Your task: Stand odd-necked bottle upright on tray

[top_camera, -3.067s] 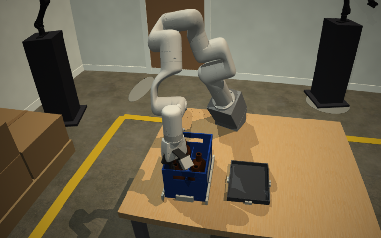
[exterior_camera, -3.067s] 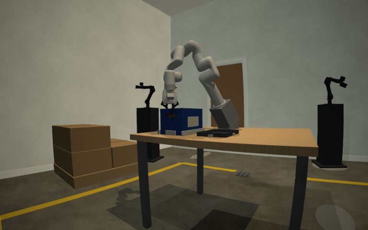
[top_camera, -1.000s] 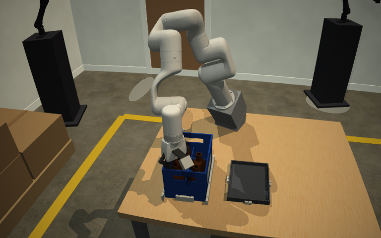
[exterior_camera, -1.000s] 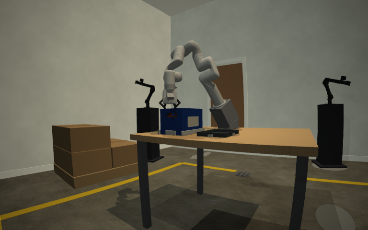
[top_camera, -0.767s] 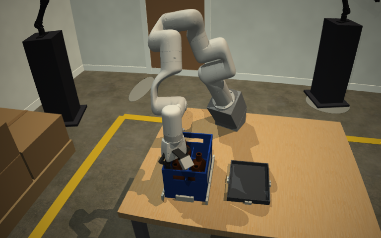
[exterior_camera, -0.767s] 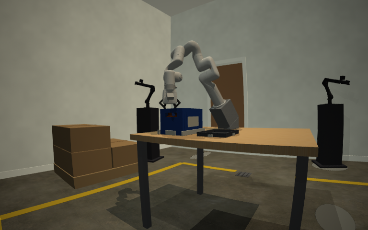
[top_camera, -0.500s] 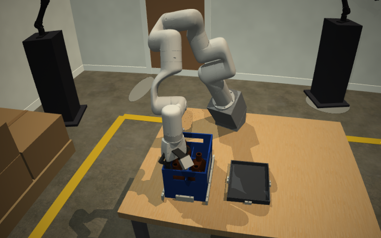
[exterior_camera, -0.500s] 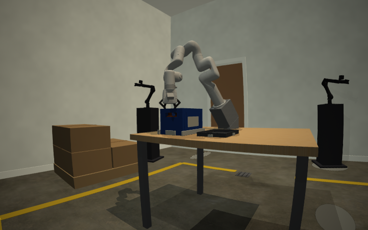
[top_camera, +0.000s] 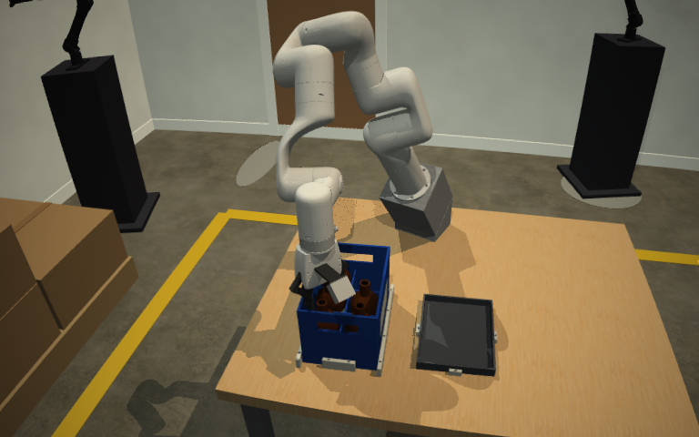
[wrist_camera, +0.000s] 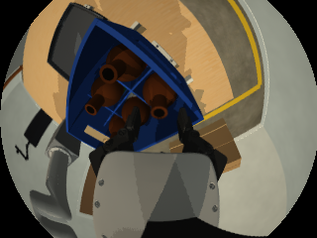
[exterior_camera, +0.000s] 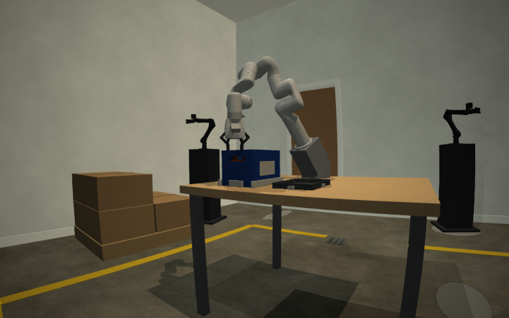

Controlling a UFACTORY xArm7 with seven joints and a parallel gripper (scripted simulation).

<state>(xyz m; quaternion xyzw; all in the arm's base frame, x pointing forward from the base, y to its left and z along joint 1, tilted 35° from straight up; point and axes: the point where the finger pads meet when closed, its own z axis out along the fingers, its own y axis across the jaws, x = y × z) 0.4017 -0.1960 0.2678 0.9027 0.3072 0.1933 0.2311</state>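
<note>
A blue crate (top_camera: pixel 344 314) stands on the table's left part and holds several brown bottles (top_camera: pixel 362 299). It also shows in the wrist view (wrist_camera: pixel 129 93) with the bottle mouths (wrist_camera: pixel 109 75) upward. My gripper (wrist_camera: pixel 158 114) is open, just above the crate's left side, its fingers raised above the bottle necks with none between them. In the exterior view the gripper (exterior_camera: pixel 234 144) hangs right over the crate (exterior_camera: pixel 250 167). The dark tray (top_camera: pixel 455 333) lies empty to the right of the crate.
The arm's grey base (top_camera: pixel 417 203) stands at the table's back. Cardboard boxes (top_camera: pixel 45 278) are stacked on the floor to the left. Black pedestals (top_camera: pixel 95 138) stand at the back left and back right (top_camera: pixel 612 110).
</note>
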